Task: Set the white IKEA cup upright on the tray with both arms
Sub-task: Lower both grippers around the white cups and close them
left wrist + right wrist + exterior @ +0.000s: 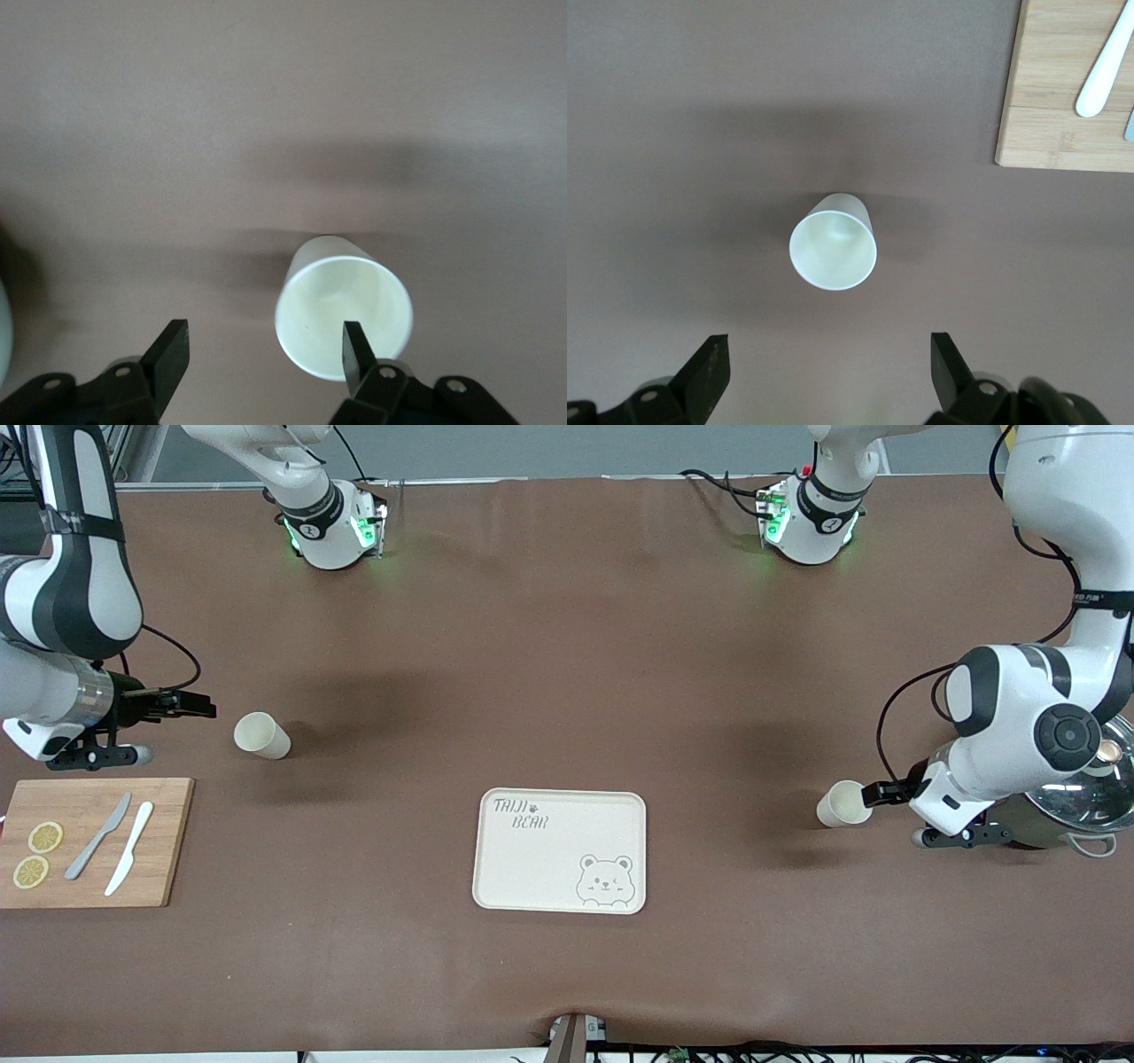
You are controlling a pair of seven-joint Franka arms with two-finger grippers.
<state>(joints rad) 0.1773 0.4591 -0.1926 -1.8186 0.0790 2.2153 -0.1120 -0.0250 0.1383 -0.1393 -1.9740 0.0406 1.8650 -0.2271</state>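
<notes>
Brown matting covers the table, with the tray (560, 850) at its middle, nothing on it. Two white cups stand upright — one cup (261, 735) toward the right arm's end, mouth facing up; the right gripper (193, 707) is spread wide and holds nothing. The other cup (842, 803) stands at the left gripper (877, 791) — also wide open, one finger (356, 347) at the rim, so this arm looks closer to grasping.

place: robot lab | evidence: two white arms (1019, 717) on brown-covered table (567, 646) | staged cutting board (93, 841)
</notes>
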